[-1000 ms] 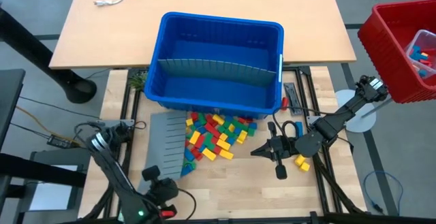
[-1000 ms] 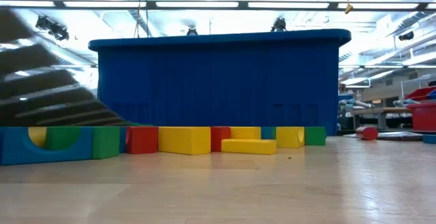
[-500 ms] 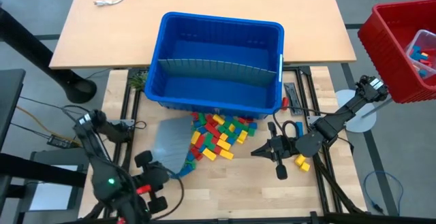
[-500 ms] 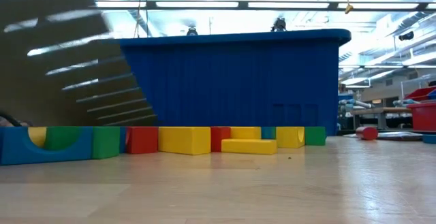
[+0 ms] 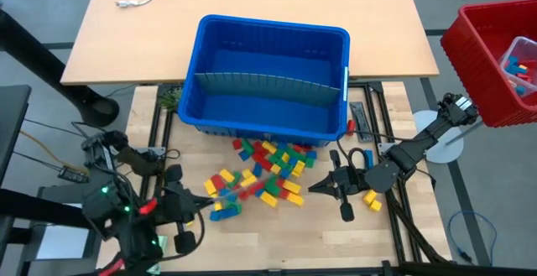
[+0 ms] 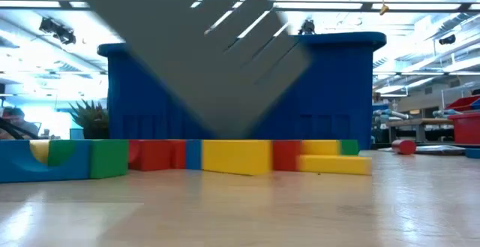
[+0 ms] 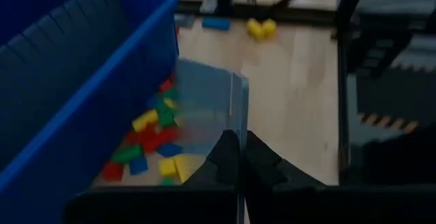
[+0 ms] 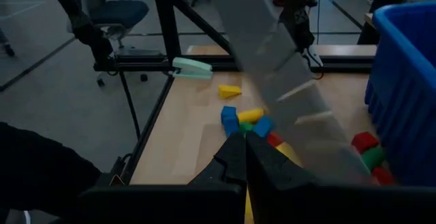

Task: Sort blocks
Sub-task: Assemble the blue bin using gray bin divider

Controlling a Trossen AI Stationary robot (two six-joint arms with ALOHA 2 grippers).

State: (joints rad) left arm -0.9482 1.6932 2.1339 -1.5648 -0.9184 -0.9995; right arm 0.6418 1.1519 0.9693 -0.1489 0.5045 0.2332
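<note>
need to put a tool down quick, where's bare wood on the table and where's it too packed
Bare wood lies along the near edge of the table, between the left gripper and the right gripper. It is crowded in front of the blue bin, where the blocks are strewn, with a few more by the right gripper. A grey panel in the left gripper blurs over the pile.

Grey panel (image 7: 208, 108) beside blue bin (image 7: 82, 81), blocks (image 7: 146, 149) below.

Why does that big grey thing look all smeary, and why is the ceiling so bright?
Low view: the grey ridged panel is smeared by motion blur, and ceiling lights glare white. Right wrist view: the panel blurs too. Left wrist view: it looks faint over the blocks.
</note>
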